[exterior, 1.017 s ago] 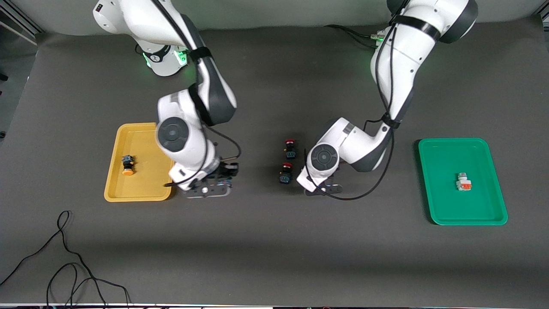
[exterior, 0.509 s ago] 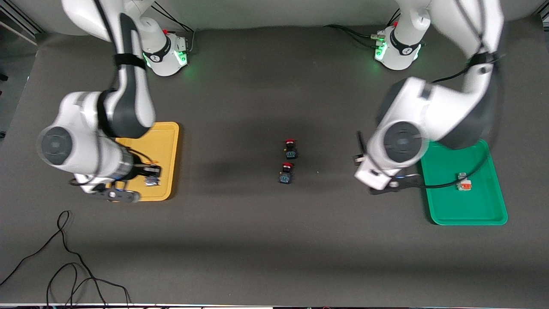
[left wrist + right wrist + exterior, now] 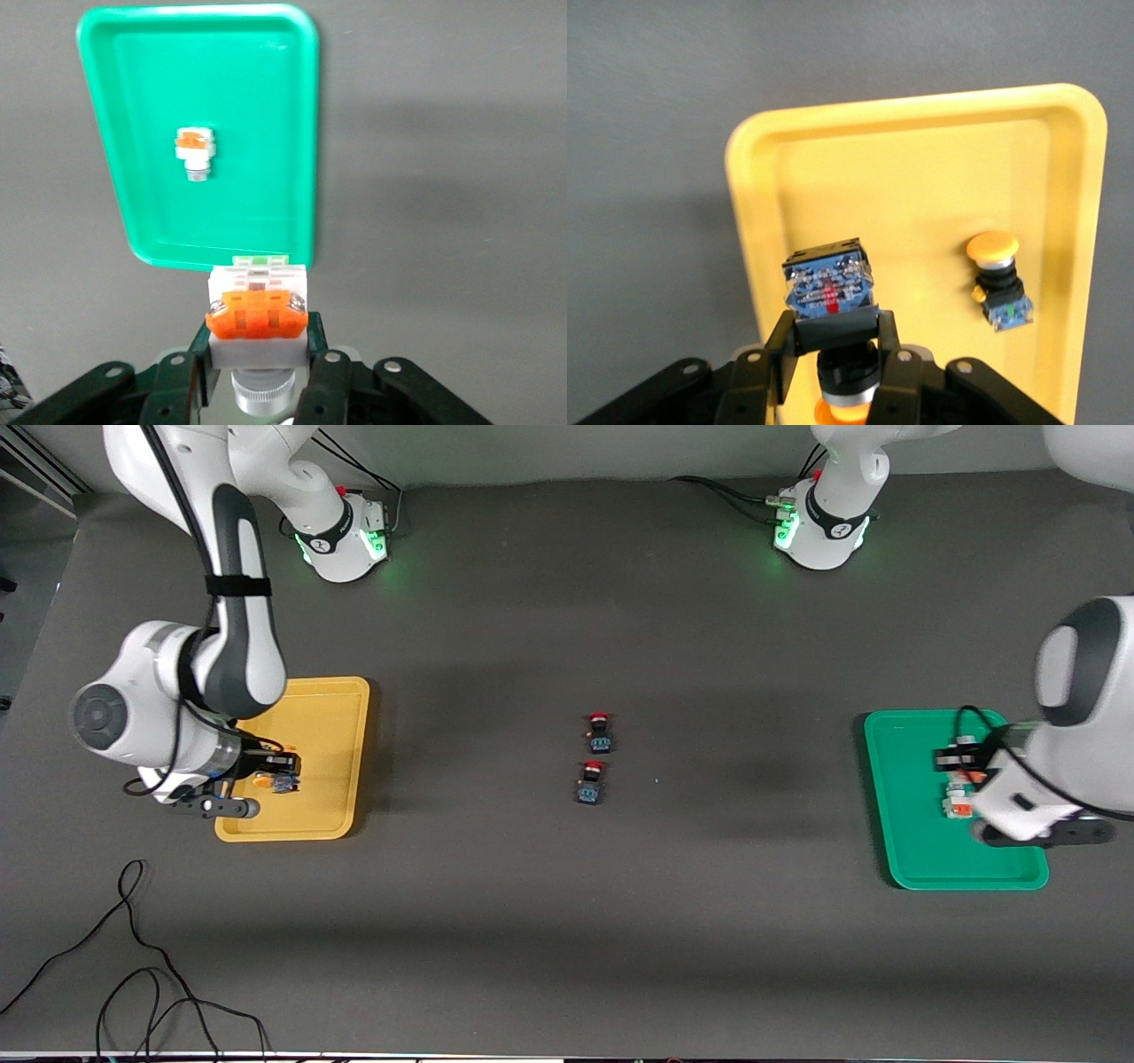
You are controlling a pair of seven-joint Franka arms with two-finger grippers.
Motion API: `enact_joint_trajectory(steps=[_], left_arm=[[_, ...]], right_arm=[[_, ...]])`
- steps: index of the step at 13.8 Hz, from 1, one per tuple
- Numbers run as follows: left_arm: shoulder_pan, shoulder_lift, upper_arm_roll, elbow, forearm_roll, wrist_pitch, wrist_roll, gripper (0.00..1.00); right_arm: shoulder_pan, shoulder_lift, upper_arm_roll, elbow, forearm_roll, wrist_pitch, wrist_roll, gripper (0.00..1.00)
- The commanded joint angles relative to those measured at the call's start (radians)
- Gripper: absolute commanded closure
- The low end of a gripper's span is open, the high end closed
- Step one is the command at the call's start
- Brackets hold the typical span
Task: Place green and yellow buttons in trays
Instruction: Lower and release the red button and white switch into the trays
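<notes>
Both last buttons had left the table's middle, where only two red-capped switches (image 3: 595, 757) remained: the right gripper (image 3: 833, 359) pinched a yellow button (image 3: 829, 289) over the yellow tray (image 3: 341, 717), the left gripper (image 3: 259, 367) a white one (image 3: 257, 312) over the green tray (image 3: 904, 735), so only release remained.

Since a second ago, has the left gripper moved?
Yes. The left gripper, shut on a white button, went from beside the red-capped buttons to over the green tray.
</notes>
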Motion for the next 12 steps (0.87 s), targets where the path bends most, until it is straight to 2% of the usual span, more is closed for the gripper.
enact_joint_trajectory(steps=[1, 3, 4, 5, 6, 7, 8, 9, 10, 12], left_arm=[[0.053, -0.019, -0.012, -0.087, 0.036, 0.077, 0.069, 1.00], [0.105, -0.018, -0.012, -0.144, 0.040, 0.157, 0.134, 1.00], [0.127, -0.018, -0.013, -0.184, 0.040, 0.205, 0.136, 1.00], [0.130, -0.018, -0.014, -0.237, 0.039, 0.276, 0.135, 1.00], [0.133, -0.015, -0.012, -0.288, 0.037, 0.346, 0.135, 1.00], [0.145, -0.007, -0.012, -0.343, 0.037, 0.437, 0.118, 1.00], [0.155, 0.001, -0.012, -0.389, 0.037, 0.517, 0.112, 1.00], [0.158, 0.016, -0.012, -0.416, 0.033, 0.564, 0.081, 1.00], [0.156, 0.033, -0.012, -0.431, 0.033, 0.588, 0.037, 1.00], [0.141, 0.045, -0.013, -0.463, 0.031, 0.638, 0.003, 1.00]], right_arm=[[0.008, 0.058, 0.031, -0.051, 0.089, 0.086, -0.057, 0.93], [0.008, 0.118, 0.045, -0.049, 0.199, 0.086, -0.119, 0.93], [0.013, 0.140, 0.048, -0.048, 0.224, 0.086, -0.139, 0.91], [0.012, 0.145, 0.050, -0.046, 0.225, 0.086, -0.140, 0.79], [0.009, 0.143, 0.050, -0.041, 0.225, 0.080, -0.141, 0.48], [0.008, 0.137, 0.050, -0.040, 0.225, 0.077, -0.141, 0.24], [0.008, 0.128, 0.048, -0.038, 0.225, 0.075, -0.140, 0.10], [0.010, 0.119, 0.047, -0.020, 0.225, 0.057, -0.130, 0.03], [0.010, 0.114, 0.038, 0.010, 0.218, -0.008, -0.126, 0.01], [0.025, 0.112, -0.036, 0.110, 0.180, -0.159, -0.120, 0.01]])
